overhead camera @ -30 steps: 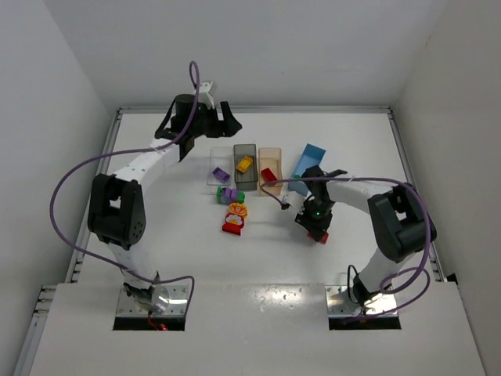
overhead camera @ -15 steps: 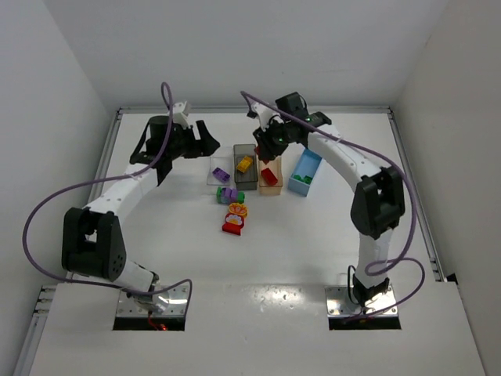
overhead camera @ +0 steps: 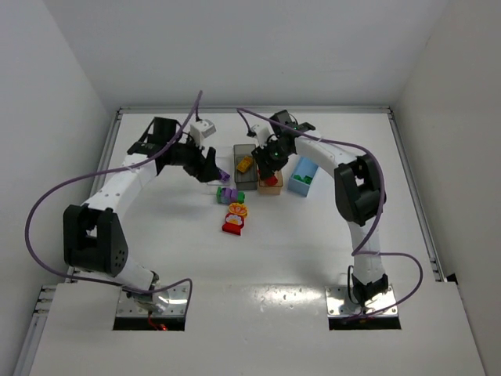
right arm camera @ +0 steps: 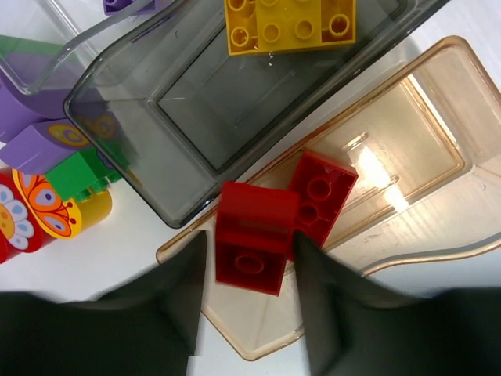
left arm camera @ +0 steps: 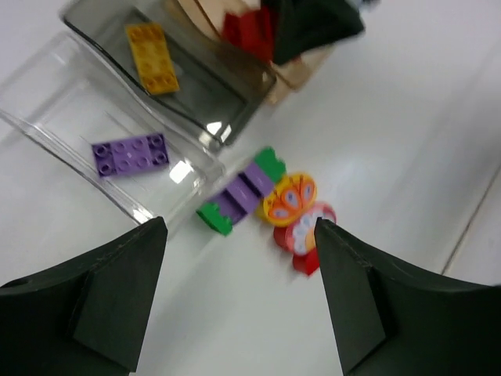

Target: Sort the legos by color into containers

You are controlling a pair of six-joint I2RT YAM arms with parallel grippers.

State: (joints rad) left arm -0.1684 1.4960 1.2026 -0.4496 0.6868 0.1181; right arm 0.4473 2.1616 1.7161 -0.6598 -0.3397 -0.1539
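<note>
The left arm point(overhead camera: 129, 174) is reaching from its base toward 12 o'clock and then bending toward 3 o'clock. This is bringing the left end effector point(overhead camera: 210, 166) to the 9 o'clock side of the clear bin point(overhead camera: 221, 175). In its wrist view the fingers are standing wide apart with nothing between them.

The right arm point(overhead camera: 358, 188) is rising toward 12 o'clock with its forearm folding toward 9 o'clock. The right end effector point(overhead camera: 270, 163) is hovering over the tan bin point(overhead camera: 271, 182). Its fingers are opening around a red brick point(right arm camera: 252, 239), which is overlapping the bin's rim. A second red brick point(right arm camera: 321, 196) is lying on the bin's floor.

From 9 to 3 o'clock the row is running clear bin, smoky grey bin point(overhead camera: 245, 168), tan bin, light blue bin point(overhead camera: 301, 176). A purple brick point(left arm camera: 129, 153) is lying in the clear bin and a yellow brick point(left arm camera: 153, 69) in the grey one. A loose cluster point(overhead camera: 233, 210) of purple, green, orange and red pieces is sitting just beside the row, at 6 o'clock of the grey bin.

The two end effectors are working near each other, with the grey bin between them. The table point(overhead camera: 313, 251) is showing its widest bare stretch at 6 o'clock of the cluster, toward the bases. The row is standing well apart from both side edges.
</note>
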